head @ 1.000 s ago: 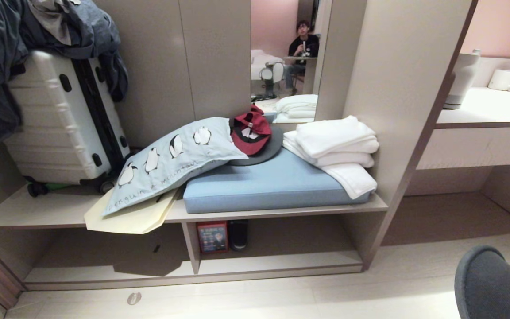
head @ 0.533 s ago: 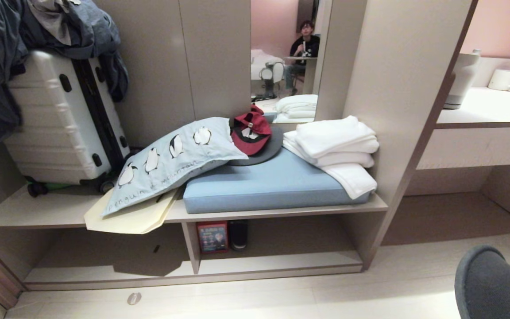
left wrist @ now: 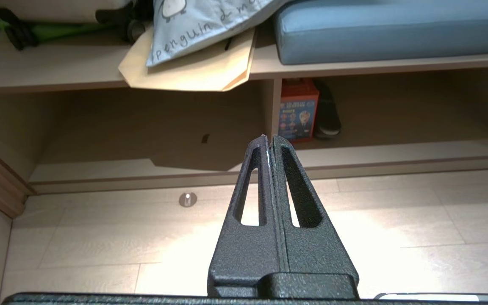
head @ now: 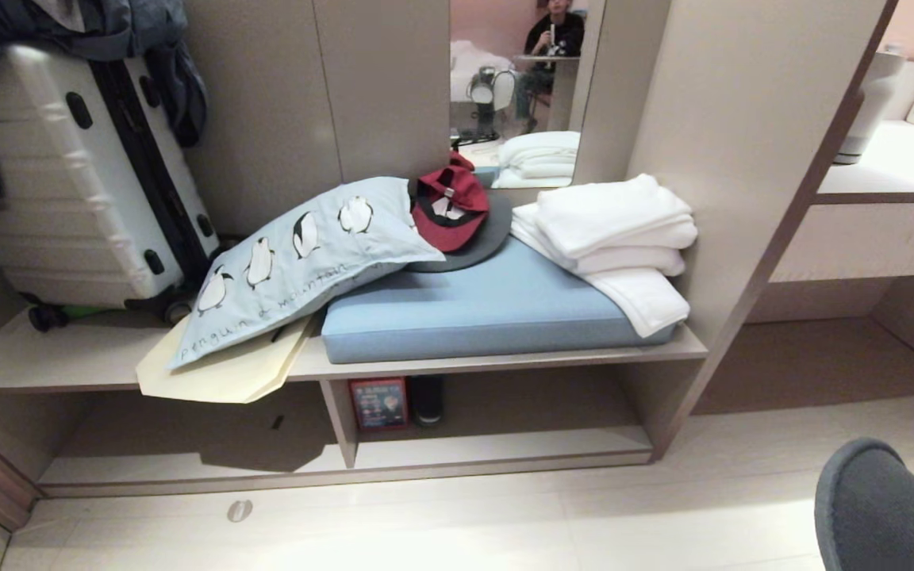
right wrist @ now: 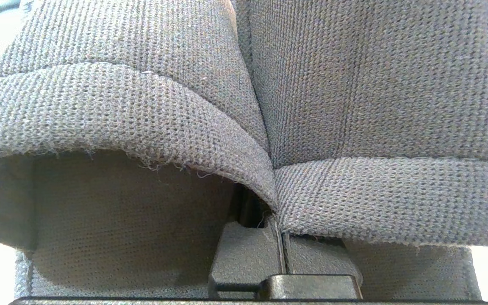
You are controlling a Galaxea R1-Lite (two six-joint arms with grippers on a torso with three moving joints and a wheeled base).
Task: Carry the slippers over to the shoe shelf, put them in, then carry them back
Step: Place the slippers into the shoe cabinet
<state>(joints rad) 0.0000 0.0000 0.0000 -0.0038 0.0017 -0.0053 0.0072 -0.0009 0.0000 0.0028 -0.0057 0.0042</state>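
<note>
The right end effector is clenched on the slippers, its two fingers pressed together with the inner edges of both dark knitted slippers pinched between them, the open heels toward the camera. In the head view one rounded slipper toe shows at the lower right corner, above the pale floor and well apart from the furniture.

The left end effector is clenched on nothing, its fingers touching tip to tip, and it hangs over the floor in front of the shoe shelf.

The shoe shelf is the low open compartment under the bench board, split by an upright divider. Just right of the divider stand a red box and a dark upright item beside it.

On the board above lie a blue cushion, a penguin pillow, a red cap, folded white towels and a cream folder. A white suitcase stands at the left. A mirror reflects a seated person
</note>
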